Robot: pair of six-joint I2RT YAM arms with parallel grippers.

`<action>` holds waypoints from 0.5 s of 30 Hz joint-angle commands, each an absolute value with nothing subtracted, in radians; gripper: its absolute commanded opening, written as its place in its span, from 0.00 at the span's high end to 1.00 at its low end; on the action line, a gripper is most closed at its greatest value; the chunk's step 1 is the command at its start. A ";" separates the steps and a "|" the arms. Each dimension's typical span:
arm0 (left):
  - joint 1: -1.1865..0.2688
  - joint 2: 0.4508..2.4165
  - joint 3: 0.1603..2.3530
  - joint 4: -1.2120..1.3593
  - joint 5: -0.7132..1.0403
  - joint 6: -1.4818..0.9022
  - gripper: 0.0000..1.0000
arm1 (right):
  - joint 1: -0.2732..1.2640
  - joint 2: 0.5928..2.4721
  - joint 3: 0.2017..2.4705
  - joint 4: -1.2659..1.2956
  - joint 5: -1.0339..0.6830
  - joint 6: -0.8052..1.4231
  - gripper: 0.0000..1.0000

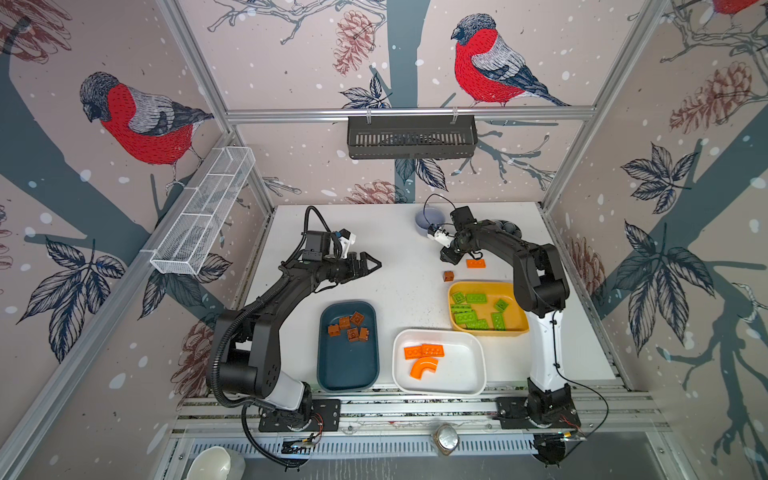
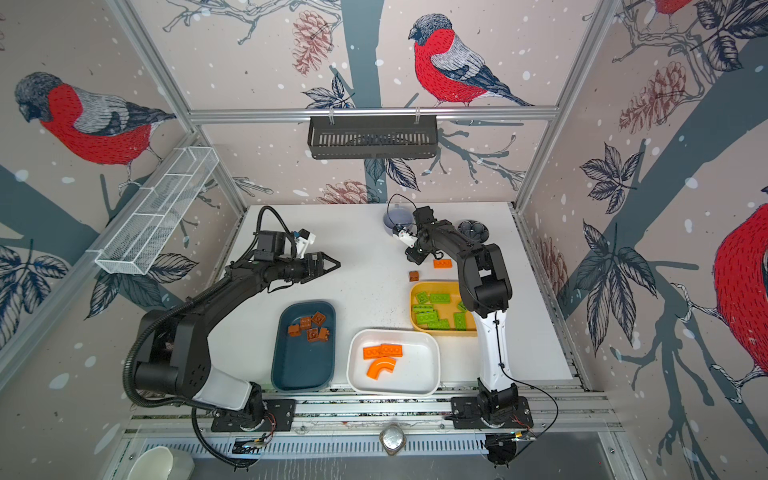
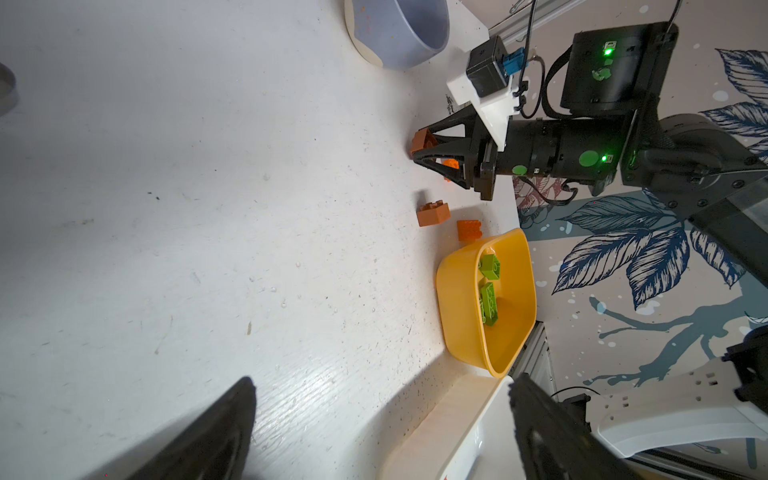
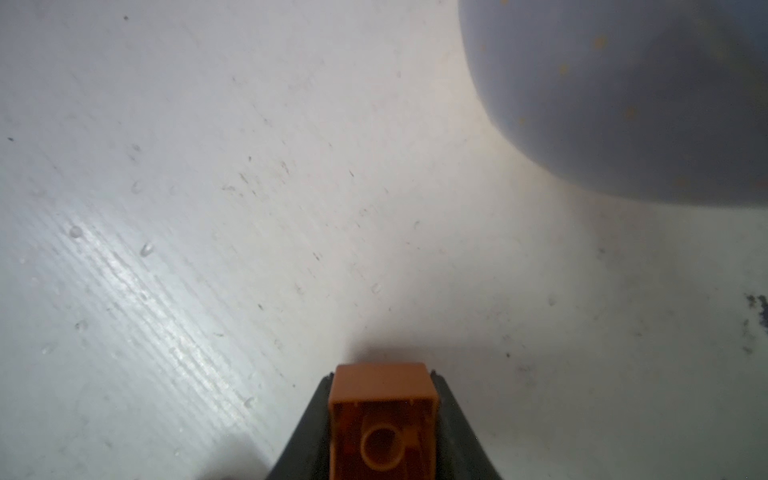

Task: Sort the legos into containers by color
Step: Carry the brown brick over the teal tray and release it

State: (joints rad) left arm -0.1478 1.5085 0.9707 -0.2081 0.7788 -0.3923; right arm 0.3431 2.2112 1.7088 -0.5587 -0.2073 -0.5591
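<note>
My right gripper [image 4: 382, 376] is shut on a small brown lego block [image 4: 384, 415], low over the table near the back; the left wrist view shows that grip too, brown block [image 3: 422, 143]. A loose brown block [image 1: 448, 276] and an orange plate [image 1: 476, 263] lie beside it. The teal tray [image 1: 348, 370] holds several brown blocks. Orange plates and an arch lie in the white tray [image 1: 461, 374]. Several green plates fill the yellow tray [image 1: 486, 287]. My left gripper [image 1: 376, 266] hovers open and empty at mid-left.
A grey-lavender cup [image 1: 428, 218] stands just behind the right gripper, and a small dark bowl [image 1: 509, 228] sits behind the right arm. The white tray's rim [image 3: 465, 415] lies under the left gripper's view. The right arm leans over the yellow tray's right side.
</note>
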 commanded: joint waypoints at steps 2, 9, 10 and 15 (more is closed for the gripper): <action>-0.117 1.480 0.980 -0.258 0.762 -0.360 0.06 | 0.375 2.146 1.714 -0.570 -0.257 -0.532 0.69; -0.036 1.412 0.971 -0.335 0.737 -0.322 0.05 | 0.538 1.988 1.627 -0.521 -0.299 -0.476 0.69; -0.025 1.405 0.967 -0.340 0.737 -0.323 0.05 | 0.562 1.973 1.618 -0.518 -0.306 -0.469 0.69; 0.052 1.376 0.926 -0.329 0.757 -0.336 0.05 | 0.697 1.902 1.572 -0.494 -0.372 -0.435 0.69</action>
State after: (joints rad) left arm 0.0238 1.3865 0.9421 -0.3149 0.7425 -0.3412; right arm 0.6491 1.9331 1.5906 -0.5270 -0.3164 -0.4721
